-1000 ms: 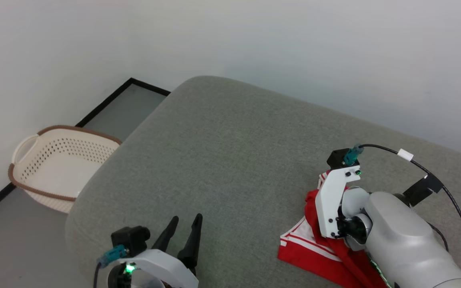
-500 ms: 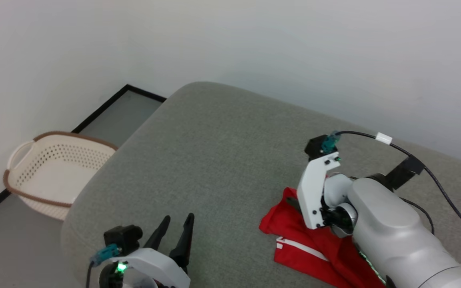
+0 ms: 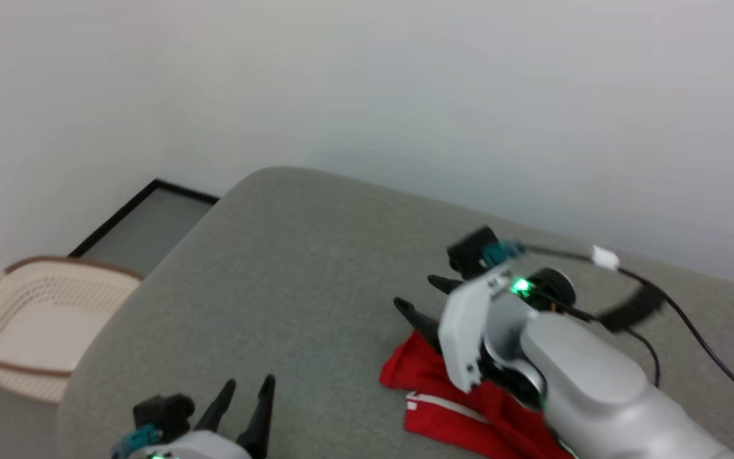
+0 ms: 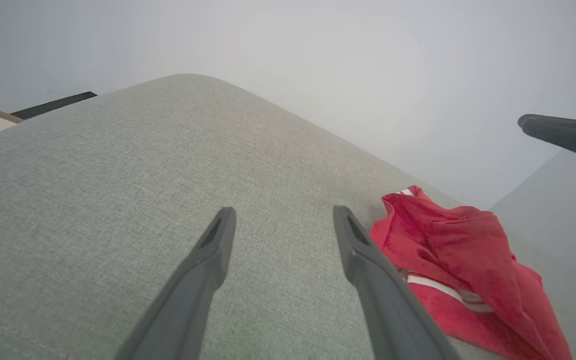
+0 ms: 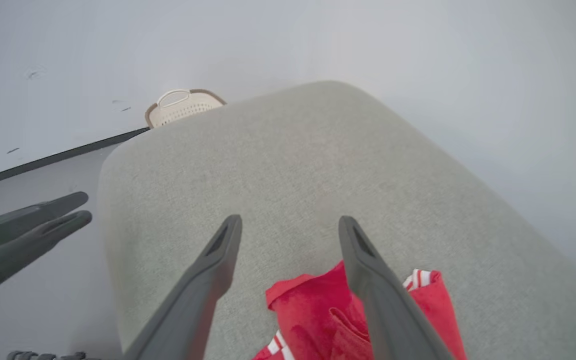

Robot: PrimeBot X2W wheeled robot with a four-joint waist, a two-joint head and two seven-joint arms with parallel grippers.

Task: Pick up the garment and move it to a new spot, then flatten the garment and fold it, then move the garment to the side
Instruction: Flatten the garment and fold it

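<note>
I have the right gripper [image 3: 415, 291] spread wide, its 2 long dark fingers apart with nothing between them. In the head view it sits just above the far edge of the soft bright red fabric shirt with white striped panels [image 3: 431, 408], and the picture is blurred around that arm. The shirt lies in a crumpled heap on the wide grey-green fabric cushion with rounded corners [image 3: 316, 255], towards its right side and partly hidden under the pale right forearm.

From the right wrist camera, the right gripper [image 5: 290, 219] points out over bare cushion [image 5: 318, 150], while the shirt [image 5: 308, 310] is bunched near the roots of the fingers, 1 of which crosses in front of the red cloth. I cannot tell there whether it touches. In the left wrist view, a single dark finger of that gripper [image 4: 558, 132] shows apart from the shirt [image 4: 448, 250].

The left gripper [image 3: 250, 381] is also parted and holds nothing. It hangs over the cushion's near left part, with the shirt just to the right of its fingers [image 4: 284, 210].

A cream perforated plastic basket with a brown rim [image 3: 29, 312] stands on the grey floor off the cushion's left end. A thin black cable with a white tag [image 3: 606, 258] trails from the right wrist.
</note>
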